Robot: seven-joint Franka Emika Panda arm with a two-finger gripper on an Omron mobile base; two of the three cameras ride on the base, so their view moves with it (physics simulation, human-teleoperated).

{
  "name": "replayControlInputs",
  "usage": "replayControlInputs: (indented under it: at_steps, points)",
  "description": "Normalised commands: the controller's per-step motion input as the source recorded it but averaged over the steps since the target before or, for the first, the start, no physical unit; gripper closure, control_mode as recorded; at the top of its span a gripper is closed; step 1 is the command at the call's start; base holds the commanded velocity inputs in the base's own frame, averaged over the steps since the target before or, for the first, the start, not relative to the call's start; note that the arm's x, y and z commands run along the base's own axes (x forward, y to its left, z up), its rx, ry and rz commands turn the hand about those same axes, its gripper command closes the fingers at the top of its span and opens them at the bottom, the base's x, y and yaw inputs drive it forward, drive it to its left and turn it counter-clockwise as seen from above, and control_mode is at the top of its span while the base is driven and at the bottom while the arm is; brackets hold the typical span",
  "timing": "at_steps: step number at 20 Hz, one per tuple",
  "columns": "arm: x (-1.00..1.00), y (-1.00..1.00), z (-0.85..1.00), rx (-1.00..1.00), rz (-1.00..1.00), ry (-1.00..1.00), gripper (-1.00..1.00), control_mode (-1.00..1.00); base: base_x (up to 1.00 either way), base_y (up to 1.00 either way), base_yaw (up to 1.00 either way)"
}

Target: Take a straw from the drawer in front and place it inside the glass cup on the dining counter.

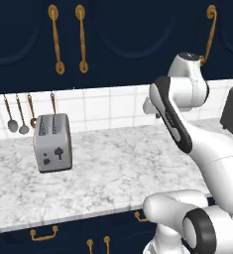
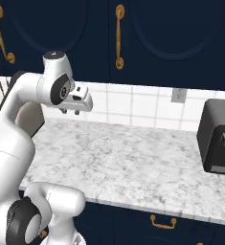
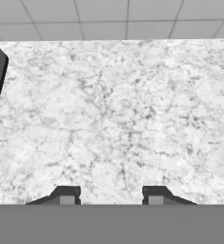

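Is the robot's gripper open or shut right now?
Open: in the hand view the gripper has its two fingertips apart, bare marble worktop between them.

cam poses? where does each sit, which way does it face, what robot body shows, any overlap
Left base view: behind-left, facing the marble worktop, toaster; arm lower right.
Right base view: behind-right, same worktop, black appliance; arm lower left, gripper.
Hand view: looks down at the worktop; two parted fingertips.
Shared: worktop, white tiles.

Worktop [image 1: 118, 168] white-grey veined marble. Behind worktop: white tiles [image 1: 108, 106]. Above worktop: navy cabinets [image 1: 113, 34], brass handles [image 1: 82, 39]. On worktop: silver-grey toaster [image 1: 52, 143], black oven [image 2: 219, 136].
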Motion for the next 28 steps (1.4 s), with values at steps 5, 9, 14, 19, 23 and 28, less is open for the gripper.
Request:
replayControlInputs:
  at_steps: [5,9,14,19,23,28]
  points:
    - [-0.01,0.0,0.0,0.0,0.0,0.0,-1.0,1.0,-0.59,-0.04,0.0]
    - [0.0,0.0,0.0,0.0,0.0,0.0,-1.0,1.0,-0.79,-0.46,0.25]
    - [0.0,0.0,0.0,0.0,0.0,0.0,-1.0,1.0,-0.03,-0.62,0.67]
    - [0.0,0.0,0.0,0.0,0.0,0.0,-1.0,1.0,0.0,-0.43,0.78]
    - [0.0,0.0,0.0,0.0,0.0,0.0,-1.0,1.0,0.0,-0.53,0.74]
    - [0.0,0.0,0.0,0.0,0.0,0.0,-1.0,1.0,-0.02,-0.79,0.63]
